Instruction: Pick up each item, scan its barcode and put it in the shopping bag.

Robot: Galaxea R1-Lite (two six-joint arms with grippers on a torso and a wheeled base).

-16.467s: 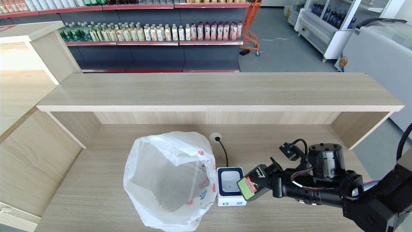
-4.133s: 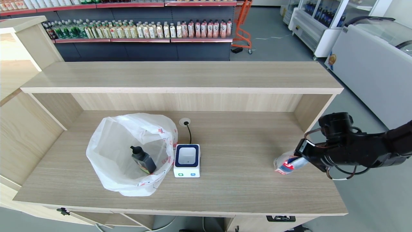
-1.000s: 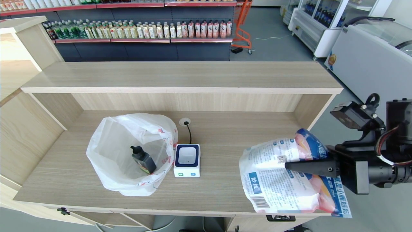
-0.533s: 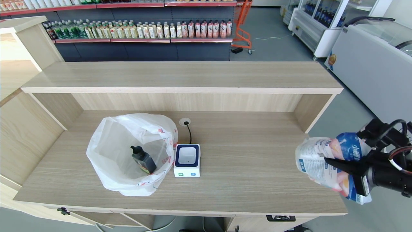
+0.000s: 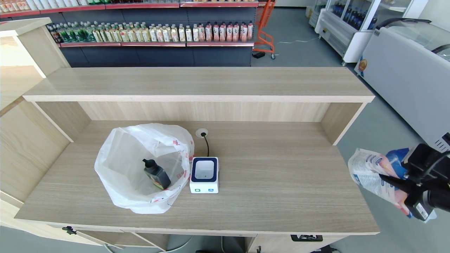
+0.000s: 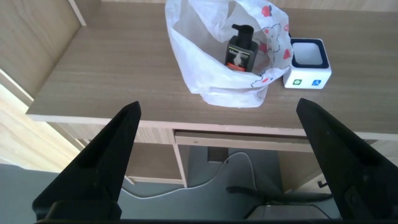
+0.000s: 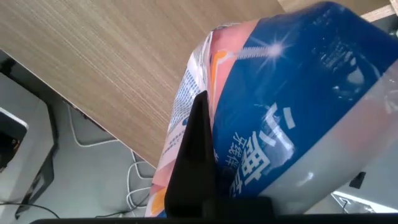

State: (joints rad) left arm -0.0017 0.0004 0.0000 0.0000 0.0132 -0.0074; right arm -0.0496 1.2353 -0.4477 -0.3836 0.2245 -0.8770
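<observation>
Plastic packet [image 5: 365, 168] pulled back off counter [image 5: 281, 182] | right claw [image 5: 385, 179] grips it | left claw [image 6: 217, 112] spread

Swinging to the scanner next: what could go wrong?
The right pincer holds the blue-and-pink plastic packet at the wooden counter's right edge; a slip could drop it on the floor. The limp white plastic shopping bag sits beside the white-and-blue square scanner; the bulky packet may snag its rim.
</observation>
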